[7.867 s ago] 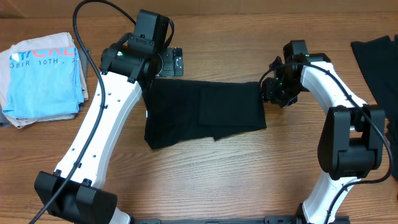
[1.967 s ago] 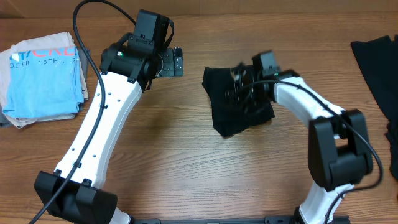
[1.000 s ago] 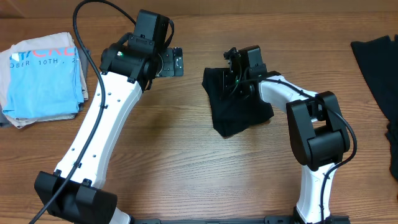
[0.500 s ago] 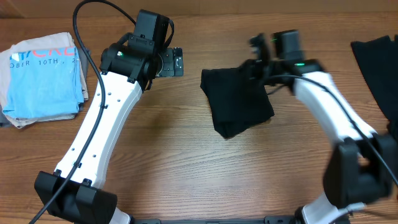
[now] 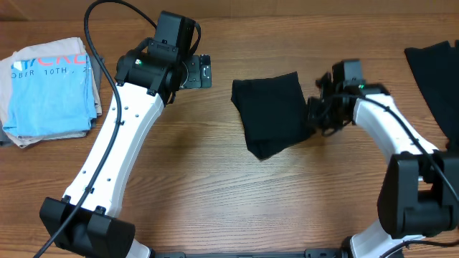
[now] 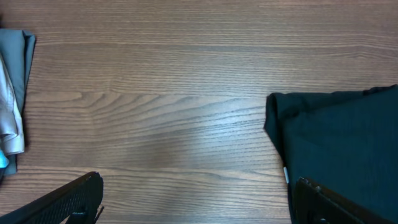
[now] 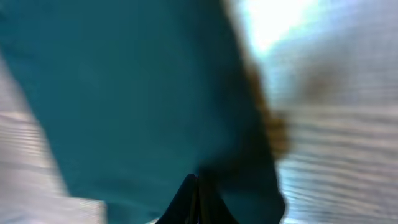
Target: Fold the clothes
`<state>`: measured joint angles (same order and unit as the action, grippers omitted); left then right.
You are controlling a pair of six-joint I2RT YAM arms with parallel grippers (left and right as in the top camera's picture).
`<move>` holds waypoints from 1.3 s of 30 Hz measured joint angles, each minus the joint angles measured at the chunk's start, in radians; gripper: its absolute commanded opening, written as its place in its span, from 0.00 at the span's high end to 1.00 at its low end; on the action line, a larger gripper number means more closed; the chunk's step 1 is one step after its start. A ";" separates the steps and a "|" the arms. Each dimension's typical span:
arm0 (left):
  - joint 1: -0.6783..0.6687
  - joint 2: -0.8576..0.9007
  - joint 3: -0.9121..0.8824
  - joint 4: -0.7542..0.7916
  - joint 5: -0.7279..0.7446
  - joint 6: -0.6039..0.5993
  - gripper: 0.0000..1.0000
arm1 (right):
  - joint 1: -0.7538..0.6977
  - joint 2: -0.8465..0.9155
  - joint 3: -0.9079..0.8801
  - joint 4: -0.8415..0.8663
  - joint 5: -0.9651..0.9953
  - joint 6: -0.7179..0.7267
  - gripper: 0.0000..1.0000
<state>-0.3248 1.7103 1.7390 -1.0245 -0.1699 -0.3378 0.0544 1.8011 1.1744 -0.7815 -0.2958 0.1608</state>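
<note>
The black T-shirt lies folded into a compact, roughly square bundle on the wooden table. My right gripper is at its right edge, low over the cloth. In the blurred right wrist view its fingers are pressed together above the shirt, with no cloth visibly between them. My left gripper hovers left of the shirt's far-left corner. In the left wrist view it is open and empty, and the shirt's corner lies to its right.
A folded light-blue T-shirt with lettering lies at the far left; its edge also shows in the left wrist view. Another black garment lies at the right edge of the table.
The shirt went from a wide strip to a compact bundle. In the last half second my right gripper moved from the shirt's far right corner to its right edge. The left arm stayed still.
</note>
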 measured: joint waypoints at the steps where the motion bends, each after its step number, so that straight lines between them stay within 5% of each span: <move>1: 0.000 0.000 0.000 0.000 0.000 0.000 0.00 | 0.000 0.003 -0.023 0.010 0.019 0.003 0.96; 11: 0.000 0.000 0.000 0.000 0.000 0.000 0.00 | 0.000 0.004 -0.067 0.068 0.058 0.025 0.96; 18: 0.000 0.000 0.000 0.000 0.000 0.000 0.00 | 0.004 -0.001 0.145 0.002 -0.133 0.025 0.96; 27: 0.000 0.000 0.000 0.000 0.000 0.000 0.00 | 0.117 -0.013 0.235 0.164 -0.202 0.080 0.96; 39: 0.000 0.000 0.000 0.000 0.000 0.000 0.00 | 0.273 0.256 0.234 0.423 -0.175 0.101 0.96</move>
<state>-0.3248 1.7103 1.7390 -1.0248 -0.1699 -0.3378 0.3275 2.0575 1.4082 -0.3580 -0.4709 0.2615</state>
